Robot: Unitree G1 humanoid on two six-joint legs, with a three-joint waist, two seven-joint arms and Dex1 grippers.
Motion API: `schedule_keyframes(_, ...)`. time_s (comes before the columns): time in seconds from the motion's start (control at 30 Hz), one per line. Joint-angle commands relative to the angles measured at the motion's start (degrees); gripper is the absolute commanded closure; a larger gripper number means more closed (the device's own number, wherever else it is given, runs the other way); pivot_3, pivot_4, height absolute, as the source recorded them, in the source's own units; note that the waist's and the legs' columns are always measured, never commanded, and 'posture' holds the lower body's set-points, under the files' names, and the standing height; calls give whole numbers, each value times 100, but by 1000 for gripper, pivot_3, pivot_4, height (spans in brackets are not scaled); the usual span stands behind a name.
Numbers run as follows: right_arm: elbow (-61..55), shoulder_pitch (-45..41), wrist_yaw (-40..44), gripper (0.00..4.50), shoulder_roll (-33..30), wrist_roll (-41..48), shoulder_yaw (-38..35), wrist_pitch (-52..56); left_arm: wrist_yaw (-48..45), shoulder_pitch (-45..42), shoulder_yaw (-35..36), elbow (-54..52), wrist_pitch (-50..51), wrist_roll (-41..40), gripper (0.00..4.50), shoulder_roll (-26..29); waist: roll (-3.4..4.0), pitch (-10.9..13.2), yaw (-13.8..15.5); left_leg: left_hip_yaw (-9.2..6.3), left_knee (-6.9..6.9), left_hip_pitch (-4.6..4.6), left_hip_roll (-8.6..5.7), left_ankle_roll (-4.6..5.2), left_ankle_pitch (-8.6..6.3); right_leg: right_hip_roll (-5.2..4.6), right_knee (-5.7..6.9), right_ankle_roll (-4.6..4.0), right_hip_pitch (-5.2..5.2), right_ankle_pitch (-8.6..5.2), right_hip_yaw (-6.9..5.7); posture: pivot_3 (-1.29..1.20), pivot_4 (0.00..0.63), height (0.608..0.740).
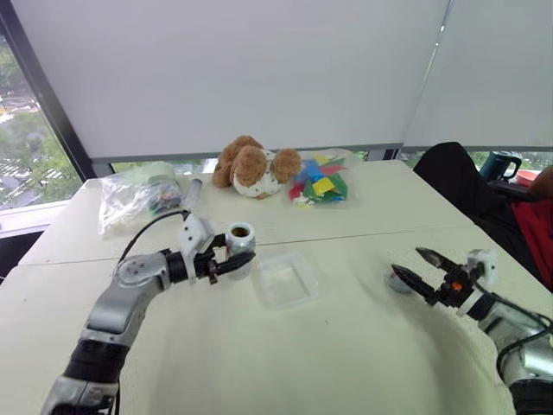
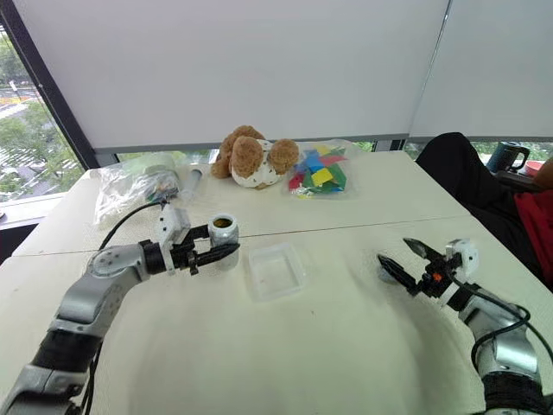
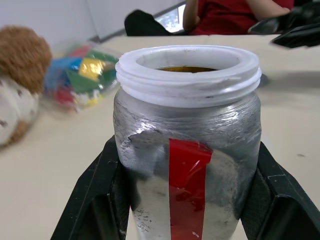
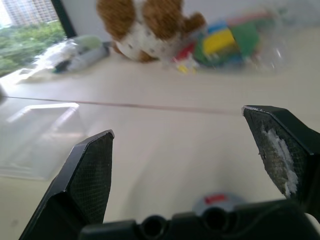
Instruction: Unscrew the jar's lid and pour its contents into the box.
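L gripper [image 1: 232, 262] is clamped on the jar [image 1: 239, 248], upright, mouth uncapped, at the box's [image 1: 285, 278] 9 o'clock. R gripper [image 1: 421, 275] gapes wide, holding nothing; the lid [image 4: 217, 202] lies on the table just beneath it (partly hidden). Risk: tipping too early or too fast would scatter contents [image 3: 194, 69] short of the shallow box. Count: 1 jar, 1 lid, 1 box, 2 grippers.

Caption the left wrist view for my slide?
Left gripper clamps the open jar, its lid off.
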Motion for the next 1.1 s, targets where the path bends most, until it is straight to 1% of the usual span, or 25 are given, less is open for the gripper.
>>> schedule_keyframes(0.03, -1644, 398, 423, 12, -401, 236, 239, 449, 456, -250, -188, 203, -615, 717, 2404, -122, 0, 0, 5, 0, -4, 1, 0, 0, 0, 0, 0, 1, 0, 0, 0, 0, 150, 740)
schedule_keyframes(0.1, -2253, 620, 424, 12, -434, 382, 350, 725, 703, -362, -379, 640, -1120, 1381, 2404, 11, -1, -1, -3, -3, -9, 2, 1, 1, 0, 0, -1, 4, -1, -1, -2, 0, 150, 740)
schedule_keyframes(0.17, -2546, 772, 370, 12, -365, 395, 445, 840, 672, -445, -472, 904, -1518, 1563, 2404, -4, -2, -1, -1, -4, -10, 2, 1, 1, 0, 2, 0, 4, -1, -1, -3, 0, 150, 740)
schedule_keyframes(0.37, -2552, 1014, 189, 12, -143, 194, 511, 726, 963, -569, -737, 1104, -2190, 2042, 2404, -314, -5, 1, 57, -3, 7, -5, -4, 1, 0, -4, -17, 4, 12, -1, -2, 0, 150, 740)
schedule_keyframes(0.43, -2542, 1071, 159, 12, -89, 144, 515, 667, 1250, -642, -882, 1274, -2678, 2483, 2404, -326, -5, 1, 61, -4, 9, -3, -5, 0, 0, -4, -25, 8, 21, 2, -2, 0, 150, 740)
schedule_keyframes(0.47, -2539, 1080, 141, 12, -70, 120, 520, 659, 1318, -674, -912, 1359, -2818, 2585, 2404, -338, -5, 1, 60, -4, 9, -3, -5, 0, 0, -4, -26, 9, 21, 3, -2, 0, 150, 740)
schedule_keyframes(0.57, -2570, 1157, 24, 12, 38, 64, 542, 627, 1798, -870, -1144, 1617, -3299, 3307, 2404, -262, -6, 1, 48, -5, 8, -1, -5, 1, 0, -4, -25, 11, 21, 3, -3, 0, 150, 740)
schedule_keyframes(0.67, -2623, 1188, -72, 12, 94, 61, 586, 681, 2791, -1211, -1371, 1927, -3819, 4354, 2404, -170, -6, 1, 37, -6, 6, 0, -5, 1, 0, -3, -24, 14, 21, 5, -4, 0, 150, 740)
schedule_keyframes(0.7, -2635, 1192, -98, 12, 111, 58, 593, 687, 3186, -1327, -1492, 2017, -3996, 4776, 2404, -124, -6, 1, 31, -6, 6, 0, -6, 0, 0, -3, -25, 26, 21, 12, -3, 0, 150, 740)
schedule_keyframes(0.87, -2637, 1178, -242, 12, 206, 10, 650, 686, 5422, -1916, -2323, 2541, -4655, 6883, 2404, 114, -6, 1, 37, -6, 6, 0, -8, 0, 0, -4, -27, 33, 23, 16, -3, 0, 150, 740)
schedule_keyframes(0.9, -2636, 1174, -269, 12, 216, 0, 662, 678, 6084, -2027, -2577, 2579, -4641, 7464, 2404, 208, -6, 1, 38, -6, 6, 0, -8, 1, 0, -4, -27, 35, 23, 17, -3, 0, 150, 740)
schedule_keyframes(0.97, -2634, 1162, -319, 12, 241, -14, 673, 668, 7028, -2209, -2948, 2718, -4536, 8241, 2404, 311, -6, 1, 32, -6, 5, 0, -9, 0, 0, -4, -28, 38, 23, 18, -3, 0, 150, 740)
schedule_keyframes(1.1, -2637, 1151, -403, 12, 273, -29, 684, 653, 8640, -2469, -3583, 3000, -4137, 9400, 2404, 410, -7, 2, 30, -5, 4, 0, -9, 1, 0, -5, -27, 40, 23, 19, -3, 0, 150, 740)
